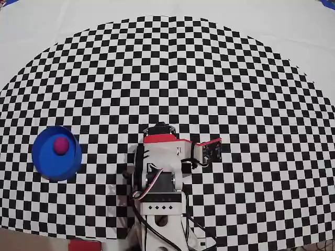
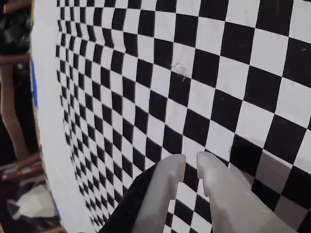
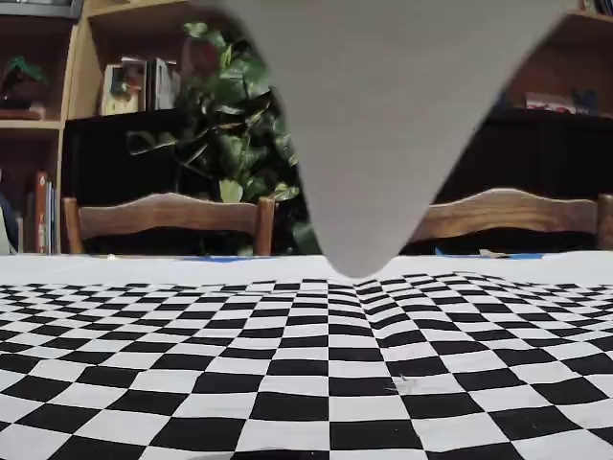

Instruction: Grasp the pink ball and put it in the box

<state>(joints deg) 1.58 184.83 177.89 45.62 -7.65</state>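
Checkered black/white cloth (image 1: 209,68) covers the table, w/ plain white margin beyond its curved edge at top of overhead view. Going left to right in overhead view, taking the box as landmark: 1 box (image 1: 44,164), a round blue tub, sits on the cloth at far left; 1 pink ball (image 1: 62,146) lies inside it, toward the upper-right part of the tub floor. Below and just right of the box, at bottom edge, 1 flat red rectangle (image 1: 84,244), partly cut off by frame. Well right of the box stands 1 arm (image 1: 162,162), white body w/ red trim, cables trailing at its base; its gripper end points toward the top of the view, w/ a small dark board edged in red (image 1: 212,150) sticking out at its right side. Wrist view: gripper (image 2: 190,165) hangs over bare checkers, 2 pale fingers (image 2: 165,189) nearly touching, only a narrow slit between tips, nothing held. Fixed view, low at table level: 2 wooden chair backs (image 3: 168,216) behind the table, 1 leafy plant (image 3: 235,134) between them, shelves w/ books at left; a blurred grey wedge (image 3: 383,115) hangs from top centre. No readable writing or brand anywhere; book spines too small to read.
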